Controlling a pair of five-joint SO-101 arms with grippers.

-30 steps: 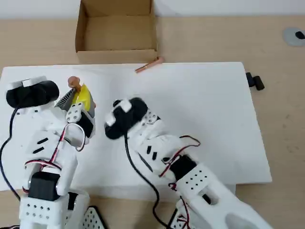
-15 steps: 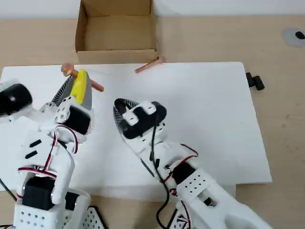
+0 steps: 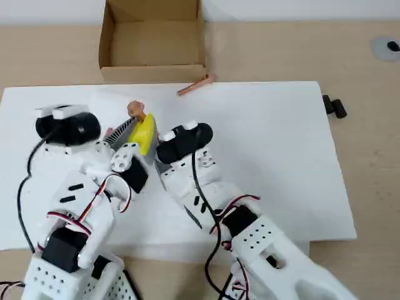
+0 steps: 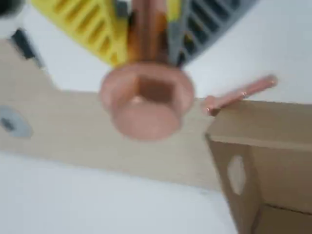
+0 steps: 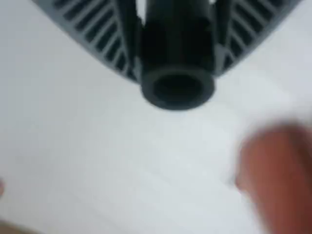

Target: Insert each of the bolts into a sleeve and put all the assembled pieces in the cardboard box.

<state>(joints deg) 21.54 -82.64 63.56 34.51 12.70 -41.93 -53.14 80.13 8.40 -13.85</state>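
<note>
A wooden surface carries a white sheet [image 3: 275, 156]. The cardboard box [image 3: 152, 45] stands open on the bare wood beyond both pincers, with no assembled piece visible inside.

The left pincer [image 3: 139, 127] is clamped on a copper bolt [image 3: 135, 109], and the bolt's flanged head juts past the fingertips. In the left wrist view, that pincer [image 4: 148, 29] holds the bolt [image 4: 146, 100] between its yellow and grey jaws. Just beside it, the right pincer [image 5: 176, 53] grips a black sleeve [image 5: 178, 90] with the open bore facing outward. A blurred copper shape near the sleeve is probably the held bolt.

A second bolt [image 3: 195, 84] lies loose on the surface beyond the pincers, just beside the box's near wall.

The main risk is misalignment. If the bolt's shank meets the sleeve's rim instead of its bore, either part could twist or slip in its grasp and drop. The two pincers are also very close together, so a careless approach could knock their jaws together.
</note>
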